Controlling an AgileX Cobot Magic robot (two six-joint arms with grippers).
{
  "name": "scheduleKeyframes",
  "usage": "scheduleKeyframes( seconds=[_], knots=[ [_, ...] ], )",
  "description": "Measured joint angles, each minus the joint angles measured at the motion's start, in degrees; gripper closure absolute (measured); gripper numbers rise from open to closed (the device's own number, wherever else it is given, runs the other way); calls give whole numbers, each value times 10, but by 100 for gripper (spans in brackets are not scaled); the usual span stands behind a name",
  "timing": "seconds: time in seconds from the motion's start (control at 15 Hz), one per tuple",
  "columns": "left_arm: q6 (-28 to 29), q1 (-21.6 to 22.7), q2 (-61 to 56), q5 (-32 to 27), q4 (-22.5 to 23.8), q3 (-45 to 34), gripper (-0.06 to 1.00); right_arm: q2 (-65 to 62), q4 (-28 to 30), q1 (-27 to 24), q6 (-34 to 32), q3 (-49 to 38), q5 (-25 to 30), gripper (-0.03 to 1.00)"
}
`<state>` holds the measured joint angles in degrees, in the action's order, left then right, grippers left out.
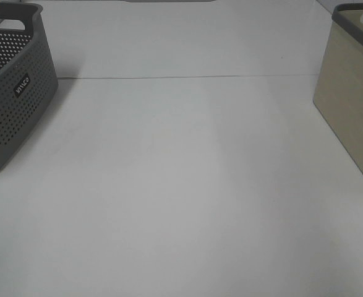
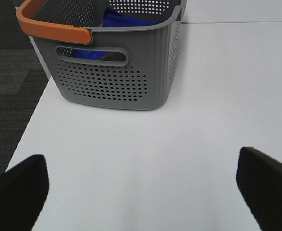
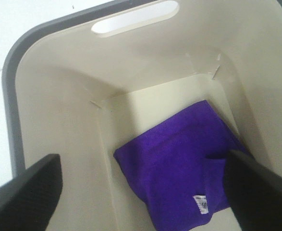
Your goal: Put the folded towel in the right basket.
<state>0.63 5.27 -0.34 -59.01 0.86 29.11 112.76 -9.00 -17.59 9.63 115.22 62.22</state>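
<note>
The folded purple towel (image 3: 179,163) lies flat on the bottom of the beige right basket (image 3: 49,110), seen from above in the right wrist view. My right gripper (image 3: 141,192) is open above the basket, its two dark fingers (image 3: 25,192) spread wide and empty. The beige basket also shows at the right edge of the exterior view (image 1: 351,117). My left gripper (image 2: 145,192) is open and empty over the white table, in front of the grey perforated basket (image 2: 112,72). Neither gripper shows in the exterior view.
The grey basket (image 1: 11,93) stands at the left of the white table (image 1: 181,185), with an orange handle (image 2: 52,26) and blue cloth (image 2: 124,19) inside. The table's left edge drops to dark floor (image 2: 6,86).
</note>
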Motion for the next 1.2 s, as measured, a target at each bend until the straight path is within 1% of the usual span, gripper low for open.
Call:
scheduleKeyframes(
  seconds=[0.07, 0.13, 0.2, 0.33, 0.4, 0.47, 0.6, 0.73, 0.87, 0.93, 1.07, 1.2],
  knots=[
    [0, 0, 0, 0, 0, 0, -5, -7, -10, 3, 22, 0, 11, 9],
    [0, 0, 0, 0, 0, 0, -5, -15, -10, 13, 30, 0, 12, 9],
    [0, 0, 0, 0, 0, 0, -5, -28, -9, 35, 31, 0, 13, 9],
    [0, 0, 0, 0, 0, 0, -5, -49, 12, 110, 21, 0, 18, 9],
    [0, 0, 0, 0, 0, 0, -5, -60, 77, 186, -40, 1, 61, 9],
    [0, 0, 0, 0, 0, 0, -5, -65, 113, 210, -70, 1, 71, 10],
    [0, 0, 0, 0, 0, 0, -5, -85, 135, 227, -96, 1, 72, 13],
    [0, 0, 0, 0, 0, 0, -5, -146, 99, 232, -107, -5, 72, 18],
    [0, 0, 0, 0, 0, 0, -5, -233, 84, 233, -109, -52, 71, 19],
    [0, 0, 0, 0, 0, 0, -5, -278, 84, 234, -111, -92, 72, 19],
    [0, 0, 0, 0, 0, 0, -5, -379, 87, 234, -122, -202, 73, 19],
    [0, 0, 0, 0, 0, 0, -5, -484, 90, 234, -124, -320, 72, 16]
  ],
)
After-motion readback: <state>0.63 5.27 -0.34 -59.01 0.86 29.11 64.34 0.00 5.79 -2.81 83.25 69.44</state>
